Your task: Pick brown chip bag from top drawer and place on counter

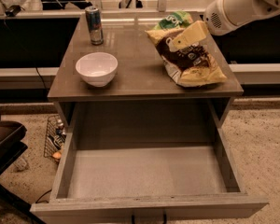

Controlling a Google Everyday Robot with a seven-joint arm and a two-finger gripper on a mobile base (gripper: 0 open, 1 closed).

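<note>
Speckled carpet (pixel 263 143), wire basket (pixel 52 136) at left

Hand (pixel 189 35), seemingly pale yellow, over brown chip bag (pixel 186 65).
</note>
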